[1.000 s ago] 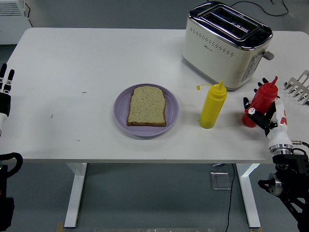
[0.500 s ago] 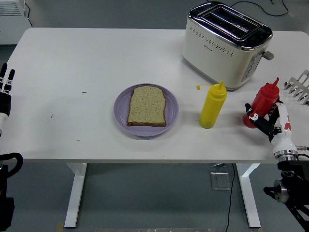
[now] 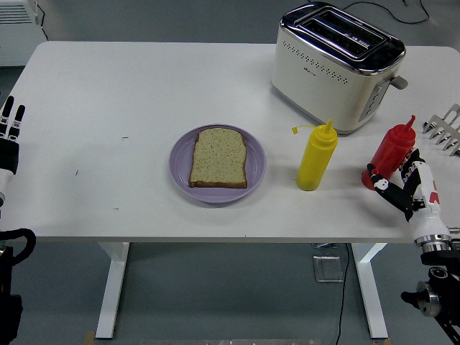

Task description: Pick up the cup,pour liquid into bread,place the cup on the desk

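Observation:
A red squeeze bottle (image 3: pixel 392 149) stands upright on the white table (image 3: pixel 108 93) at the right edge. My right hand (image 3: pixel 397 188) is just below and to the right of its base, fingers spread and relaxed, their tips close to the base, holding nothing. A slice of bread (image 3: pixel 219 157) lies on a purple plate (image 3: pixel 255 169) at the table's middle. A yellow squeeze bottle (image 3: pixel 317 157) stands upright between the plate and the red bottle. My left hand (image 3: pixel 8 133) rests at the left edge with its fingers straight.
A white and chrome toaster (image 3: pixel 334 65) stands at the back right, behind both bottles. Part of a metal rack (image 3: pixel 445 128) shows at the right edge.
My right hand has let go of the red bottle and drawn back down and to the right. The bottle stays in place. The left arm has barely moved.

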{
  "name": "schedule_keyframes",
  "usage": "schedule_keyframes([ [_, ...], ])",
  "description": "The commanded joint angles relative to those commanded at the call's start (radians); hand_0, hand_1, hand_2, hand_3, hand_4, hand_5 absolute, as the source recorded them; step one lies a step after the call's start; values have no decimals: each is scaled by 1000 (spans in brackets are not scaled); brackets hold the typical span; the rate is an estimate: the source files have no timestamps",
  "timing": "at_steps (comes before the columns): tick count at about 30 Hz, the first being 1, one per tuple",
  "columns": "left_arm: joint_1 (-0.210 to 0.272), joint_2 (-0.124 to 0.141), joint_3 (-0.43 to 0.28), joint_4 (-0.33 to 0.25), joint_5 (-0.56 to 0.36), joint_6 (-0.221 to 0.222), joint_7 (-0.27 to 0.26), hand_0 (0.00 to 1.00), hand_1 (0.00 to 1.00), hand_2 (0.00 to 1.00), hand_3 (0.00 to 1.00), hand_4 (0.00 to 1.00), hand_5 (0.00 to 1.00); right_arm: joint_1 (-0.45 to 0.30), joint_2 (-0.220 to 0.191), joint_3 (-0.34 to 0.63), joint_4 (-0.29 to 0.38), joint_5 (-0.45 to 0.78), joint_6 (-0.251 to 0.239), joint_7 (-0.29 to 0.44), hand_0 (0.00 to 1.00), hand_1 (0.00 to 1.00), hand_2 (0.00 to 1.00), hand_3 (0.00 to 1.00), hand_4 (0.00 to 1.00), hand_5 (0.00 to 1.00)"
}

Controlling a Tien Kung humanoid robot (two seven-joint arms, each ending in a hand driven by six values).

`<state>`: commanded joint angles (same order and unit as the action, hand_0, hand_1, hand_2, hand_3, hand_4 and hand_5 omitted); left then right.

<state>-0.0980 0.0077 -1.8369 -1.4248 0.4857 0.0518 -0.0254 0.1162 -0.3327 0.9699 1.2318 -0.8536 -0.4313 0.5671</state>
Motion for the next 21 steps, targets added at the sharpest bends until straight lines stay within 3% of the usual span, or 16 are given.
schedule_keyframes([
  [12, -7, 3, -4, -2, 1, 0, 0, 797, 751, 751, 712, 504, 990, -168, -50, 119, 141, 1, -7, 0, 982, 891, 998, 998, 774, 135],
  [21, -10, 5, -4, -3, 1, 1, 0, 796, 751, 752, 712, 504, 990, -272, -48, 264, 213, 67, -11, 14, 928, 851, 949, 978, 775, 144],
])
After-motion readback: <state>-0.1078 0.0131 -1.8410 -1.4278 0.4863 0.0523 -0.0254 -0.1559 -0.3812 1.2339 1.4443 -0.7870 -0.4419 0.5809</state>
